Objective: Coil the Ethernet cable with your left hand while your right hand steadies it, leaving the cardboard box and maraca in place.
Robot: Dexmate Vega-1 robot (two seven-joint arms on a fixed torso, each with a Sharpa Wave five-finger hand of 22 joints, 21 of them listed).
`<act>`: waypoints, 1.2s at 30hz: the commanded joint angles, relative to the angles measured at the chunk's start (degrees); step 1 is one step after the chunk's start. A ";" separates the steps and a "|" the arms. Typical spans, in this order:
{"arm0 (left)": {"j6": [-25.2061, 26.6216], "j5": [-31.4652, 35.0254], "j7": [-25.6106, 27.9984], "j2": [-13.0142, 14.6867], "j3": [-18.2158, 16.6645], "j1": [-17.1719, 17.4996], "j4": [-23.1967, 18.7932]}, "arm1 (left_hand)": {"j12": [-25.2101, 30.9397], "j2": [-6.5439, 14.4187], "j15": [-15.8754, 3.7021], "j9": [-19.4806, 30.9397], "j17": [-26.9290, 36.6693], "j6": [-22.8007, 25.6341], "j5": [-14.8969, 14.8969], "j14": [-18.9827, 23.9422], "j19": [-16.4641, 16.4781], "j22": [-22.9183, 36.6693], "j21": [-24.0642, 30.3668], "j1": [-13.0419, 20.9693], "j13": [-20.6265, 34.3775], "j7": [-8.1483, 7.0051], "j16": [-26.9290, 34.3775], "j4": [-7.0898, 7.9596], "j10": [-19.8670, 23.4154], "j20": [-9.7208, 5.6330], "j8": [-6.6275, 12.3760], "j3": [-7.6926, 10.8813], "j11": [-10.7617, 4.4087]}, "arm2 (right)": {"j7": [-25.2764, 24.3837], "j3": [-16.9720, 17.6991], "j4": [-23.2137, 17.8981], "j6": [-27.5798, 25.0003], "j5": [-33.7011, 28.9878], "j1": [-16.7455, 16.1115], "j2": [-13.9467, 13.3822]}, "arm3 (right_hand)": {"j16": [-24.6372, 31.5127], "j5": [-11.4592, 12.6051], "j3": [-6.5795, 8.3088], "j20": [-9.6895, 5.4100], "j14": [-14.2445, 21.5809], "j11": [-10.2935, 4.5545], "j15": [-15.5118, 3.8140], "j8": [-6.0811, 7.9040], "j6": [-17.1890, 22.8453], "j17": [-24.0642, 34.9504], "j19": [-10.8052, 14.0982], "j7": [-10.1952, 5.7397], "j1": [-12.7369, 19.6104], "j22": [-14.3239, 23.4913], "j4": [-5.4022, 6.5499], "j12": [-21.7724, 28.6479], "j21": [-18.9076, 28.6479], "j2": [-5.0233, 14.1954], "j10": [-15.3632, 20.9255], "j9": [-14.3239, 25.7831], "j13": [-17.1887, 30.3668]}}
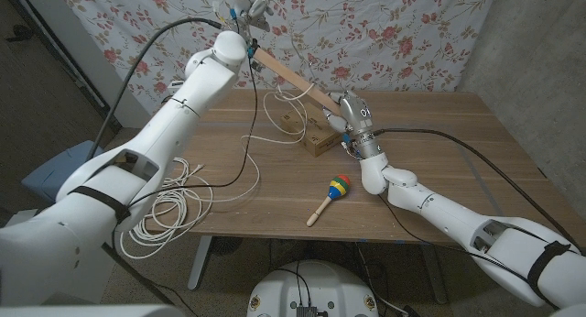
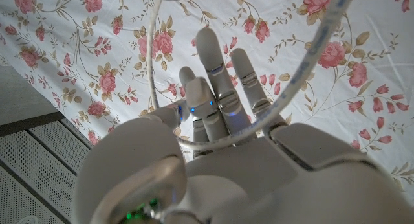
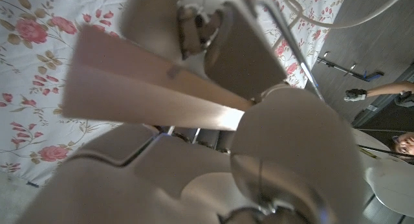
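Observation:
The white Ethernet cable [image 1: 245, 167] trails from loose coils over the table's left edge, across the wood, and up to my left hand [image 1: 245, 15], raised high against the curtain. In the left wrist view a loop of cable [image 2: 294, 88] hangs across the palm side of that hand [image 2: 217, 88], whose fingers reach straight up. My right hand [image 1: 352, 115] sits at the cardboard box [image 1: 317, 139], holding a long wooden stick, which slants up to the left. The stick [image 3: 149, 88] crosses close over that hand [image 3: 194, 172]. The maraca [image 1: 331, 192] lies near the front edge.
The wooden table [image 1: 439, 134] stands before a floral curtain [image 1: 385, 33]. Black arm cables [image 1: 245, 175] cross the table's left part. More cable loops [image 1: 286, 111] lie behind the box. A person [image 3: 402, 144] is at the edge of the right wrist view.

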 commanded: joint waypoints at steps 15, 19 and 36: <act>3.06 0.56 -7.30 -4.10 6.63 -10.78 7.32 | -0.05 0.22 0.01 -0.11 0.34 0.71 0.47 0.57 0.42 0.07 0.35 -0.52 1.31 0.41 -0.28 -0.06 -1.24 -0.13 0.86 -0.10 -1.77 | -3.15 1.00 12.36 6.90 -17.28 2.44 7.16 | -0.08 0.14 2.40 -5.74 -0.47 -0.65 -5.28 0.44 0.51 0.19 -0.32 -0.43 -5.54 0.15 2.34 -0.57 -0.21 5.38 0.13 -0.21 -0.18; 3.01 0.76 -7.82 -4.65 7.20 -11.27 7.35 | 0.01 0.23 -0.14 0.01 0.24 0.66 0.48 0.62 0.45 0.05 0.35 -0.53 1.52 0.33 -0.37 -0.07 -1.21 -0.12 1.01 -0.08 -1.83 | -3.15 -0.71 14.18 7.35 -17.71 3.89 7.74 | -0.07 0.16 2.38 -5.72 -0.50 -0.70 -5.28 0.52 0.63 0.19 -0.40 -0.46 -5.58 0.18 2.33 -0.66 -0.21 5.39 0.21 -0.34 -0.23; 2.77 -2.08 -10.48 -4.78 5.88 -9.32 1.65 | -0.31 0.25 0.00 -0.49 0.43 0.64 0.51 0.62 0.52 0.01 0.35 -0.59 1.56 0.51 -0.50 -0.09 -1.25 -0.15 1.13 -0.03 -1.93 | 15.68 -9.92 2.42 -15.72 -1.38 5.09 3.92 | 0.08 0.25 2.44 -5.67 -0.31 -0.47 -5.29 0.84 0.82 0.25 -0.04 -0.17 -5.49 0.29 2.11 -0.57 0.17 5.55 0.25 -0.67 0.34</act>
